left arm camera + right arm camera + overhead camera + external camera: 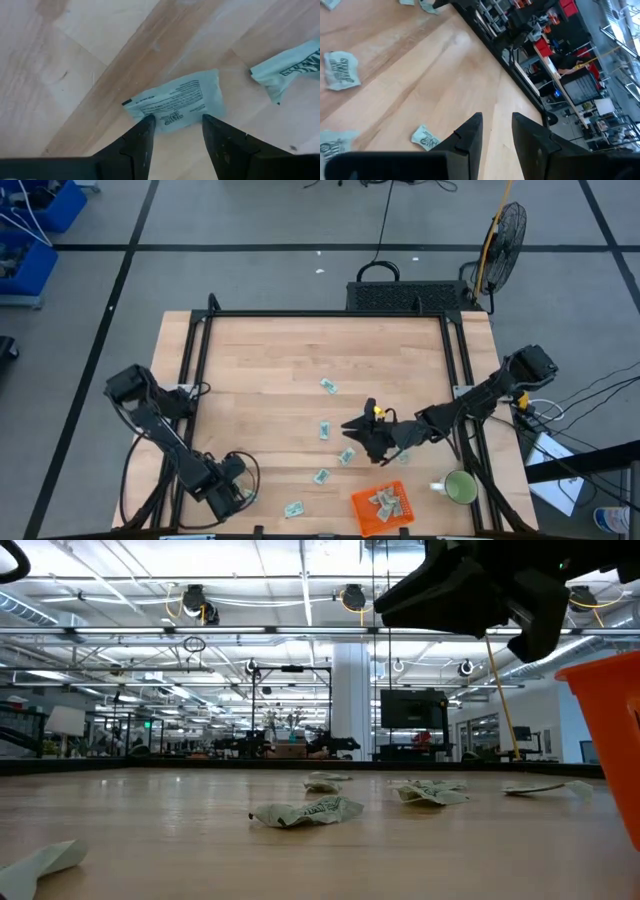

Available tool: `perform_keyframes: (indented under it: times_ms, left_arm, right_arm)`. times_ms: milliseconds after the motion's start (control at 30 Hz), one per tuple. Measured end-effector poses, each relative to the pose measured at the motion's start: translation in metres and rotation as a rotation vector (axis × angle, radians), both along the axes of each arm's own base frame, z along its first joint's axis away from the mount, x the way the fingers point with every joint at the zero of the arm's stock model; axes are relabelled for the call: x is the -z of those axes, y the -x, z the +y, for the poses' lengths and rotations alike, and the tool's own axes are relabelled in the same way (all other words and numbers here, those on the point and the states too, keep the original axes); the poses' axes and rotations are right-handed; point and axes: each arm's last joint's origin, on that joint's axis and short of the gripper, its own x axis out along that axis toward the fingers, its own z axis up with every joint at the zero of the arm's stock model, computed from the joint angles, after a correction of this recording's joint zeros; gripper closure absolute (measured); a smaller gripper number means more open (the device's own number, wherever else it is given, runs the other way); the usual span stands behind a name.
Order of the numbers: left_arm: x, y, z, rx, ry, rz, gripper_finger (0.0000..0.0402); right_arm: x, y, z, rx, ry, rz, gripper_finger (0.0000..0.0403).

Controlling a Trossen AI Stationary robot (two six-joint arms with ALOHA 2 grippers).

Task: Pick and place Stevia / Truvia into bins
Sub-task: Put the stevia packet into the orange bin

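Pale green sachets (177,100) w/ dark print, bright orange mesh basket (380,506), green mug (460,487), light wood-grain table (300,355).

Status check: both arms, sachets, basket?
Left gripper low over a sachet, jaws open, straddling it. Right gripper up beside orange basket, nothing visibly held. Path clear.

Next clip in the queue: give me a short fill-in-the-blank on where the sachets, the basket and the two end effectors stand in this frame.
1. The left end effector is open, its fingers either side of one pale green ____.
2. Several sachets already lie inside the ____ basket.
3. Beside the basket stands a round green ____.
4. The right end effector hangs above the table, holding ____.

Missing words: sachet; orange; mug; nothing
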Motion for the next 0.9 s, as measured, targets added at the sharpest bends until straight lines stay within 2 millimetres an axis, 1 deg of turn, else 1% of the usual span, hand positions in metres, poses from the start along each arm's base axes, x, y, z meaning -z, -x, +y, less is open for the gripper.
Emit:
perform_keyframes:
  times_ms: [100,200,367,433,500,600,667,800,900]
  left_arm:
    - [0.000,0.000,0.001,0.003,-0.011,-0.009,0.0254]
    - [0.000,-0.001,0.003,0.001,-0.017,-0.008,0.0302]
    - [-0.001,-0.007,0.007,0.027,-0.014,-0.028,0.0385]
    - [-0.003,-0.011,0.011,0.052,-0.027,-0.074,0.0391]
    - [-0.006,-0.018,0.016,0.080,-0.061,-0.140,0.0387]
    - [-0.015,-0.030,0.026,0.135,-0.100,-0.254,0.0390]
    - [-0.021,-0.040,0.035,0.169,-0.139,-0.317,0.0395]
    - [-0.027,-0.062,0.060,0.245,-0.287,-0.420,0.0389]
    - [-0.028,-0.079,0.081,0.348,-0.356,-0.430,0.0389]
  right_arm:
    - [-0.001,-0.001,-0.002,0.007,-0.010,-0.007,0.0303]
    - [-0.003,-0.002,-0.003,0.017,-0.060,-0.037,0.0303]
    - [-0.002,-0.005,-0.005,-0.059,-0.191,-0.022,0.0303]
    - [-0.003,-0.008,-0.010,-0.071,-0.311,-0.018,0.0303]
    - [-0.003,-0.011,-0.017,-0.075,-0.477,-0.004,0.0303]
    - [-0.002,-0.016,-0.029,-0.065,-0.712,0.025,0.0302]
    - [-0.002,-0.018,-0.039,0.032,-0.872,0.008,0.0302]
    - [-0.001,-0.022,-0.062,0.309,-1.136,-0.105,0.0302]
    - [-0.001,-0.024,-0.074,0.372,-1.272,-0.131,0.0302]
